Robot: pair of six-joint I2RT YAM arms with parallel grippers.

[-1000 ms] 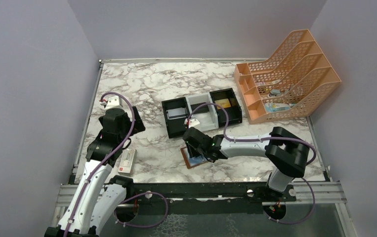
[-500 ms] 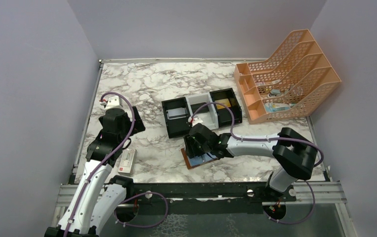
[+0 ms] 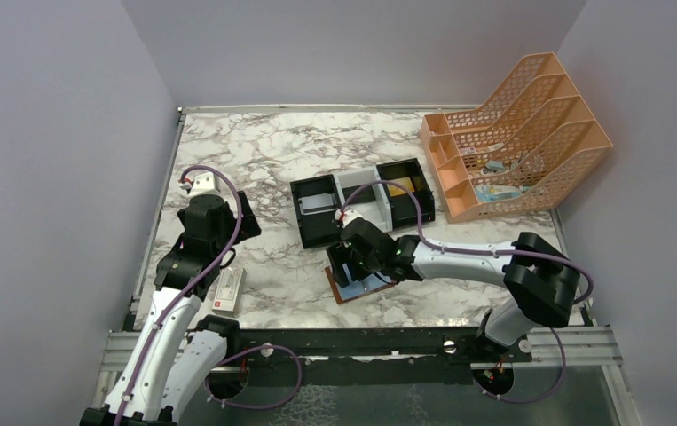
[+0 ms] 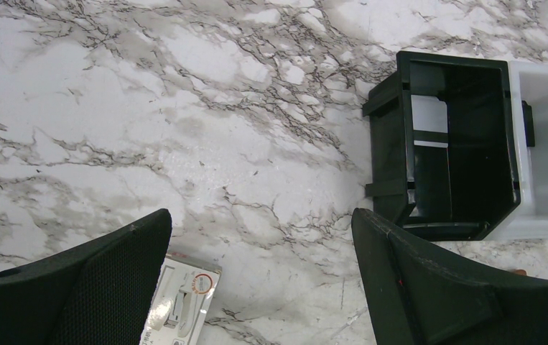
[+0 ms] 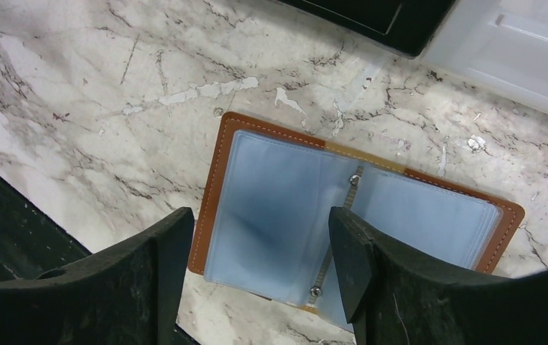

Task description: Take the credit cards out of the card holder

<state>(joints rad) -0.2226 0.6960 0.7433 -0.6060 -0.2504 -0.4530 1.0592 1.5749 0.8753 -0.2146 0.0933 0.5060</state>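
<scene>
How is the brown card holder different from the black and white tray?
The card holder is brown with pale blue pockets; the tray is black at both ends and white in the middle. The card holder lies flat, open like a book; the tray has upright walls making three compartments. The card holder is smaller than the tray. The open right gripper is over the card holder, not the tray. Both sit on the marble table.
</scene>
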